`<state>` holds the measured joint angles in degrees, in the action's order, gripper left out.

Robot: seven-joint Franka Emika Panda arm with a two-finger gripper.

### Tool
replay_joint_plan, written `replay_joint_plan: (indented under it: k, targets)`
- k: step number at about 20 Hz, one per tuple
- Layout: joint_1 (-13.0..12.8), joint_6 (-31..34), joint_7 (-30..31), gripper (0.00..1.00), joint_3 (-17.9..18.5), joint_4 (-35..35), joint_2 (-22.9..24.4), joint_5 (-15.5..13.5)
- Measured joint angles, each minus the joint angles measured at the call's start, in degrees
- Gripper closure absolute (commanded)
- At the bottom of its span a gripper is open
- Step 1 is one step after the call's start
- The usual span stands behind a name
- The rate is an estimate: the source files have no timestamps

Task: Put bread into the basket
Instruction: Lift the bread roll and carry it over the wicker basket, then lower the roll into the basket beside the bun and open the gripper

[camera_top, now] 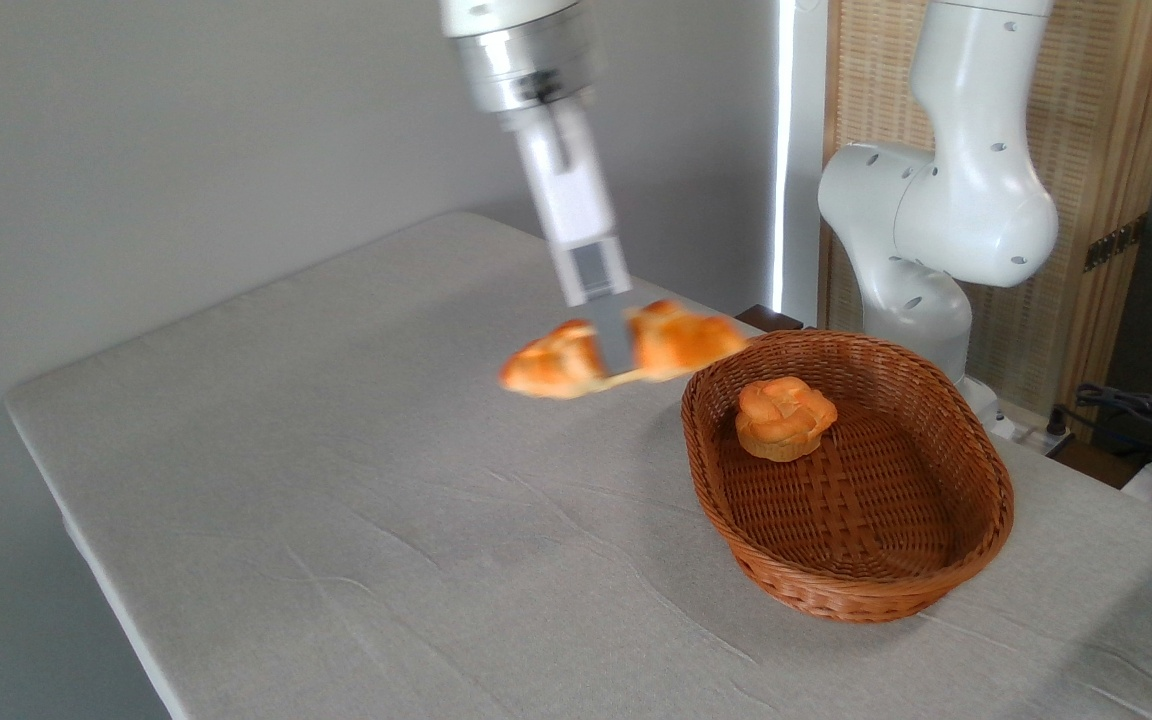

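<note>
The bread (681, 342), a golden-orange braided loaf with tapered ends, hangs in the air just left of the basket's far rim, lying roughly level. My gripper (612, 345) comes down from above and is shut on the loaf's middle; one grey finger crosses its front, the other is hidden behind it. The image of loaf and gripper is blurred by motion. The basket (976, 450), oval brown wicker with low flaring sides, stands on the table at the right.
A small round knotted bun (784, 416) sits inside the basket near its far end. The grey cloth-covered table (336, 500) has its front-left edge running diagonally. The arm's white base (936, 220) rises behind the basket.
</note>
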<state>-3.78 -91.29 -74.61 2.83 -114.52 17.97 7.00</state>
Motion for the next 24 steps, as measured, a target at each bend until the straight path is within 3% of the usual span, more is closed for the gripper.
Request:
replay_joint_plan:
  k: [3, 9, 12, 15, 21, 24]
  targets:
    - [0.26, 2.05, -1.87, 0.79, 3.44, -6.19, 5.42, 0.0]
    - [2.17, 1.88, -2.03, 0.71, 4.46, -19.62, 12.23, 0.0]
    - [2.64, 1.74, -2.03, 0.55, 5.02, -21.28, 12.47, 1.56]
    - [2.69, 1.34, -2.03, 0.26, 6.52, -22.46, 12.41, 2.74]
    - [2.71, -3.73, -3.83, 0.07, 9.36, -23.63, 12.17, 2.84]
    - [2.7, -4.89, -4.14, 0.05, 10.12, -23.65, 12.17, 5.12]
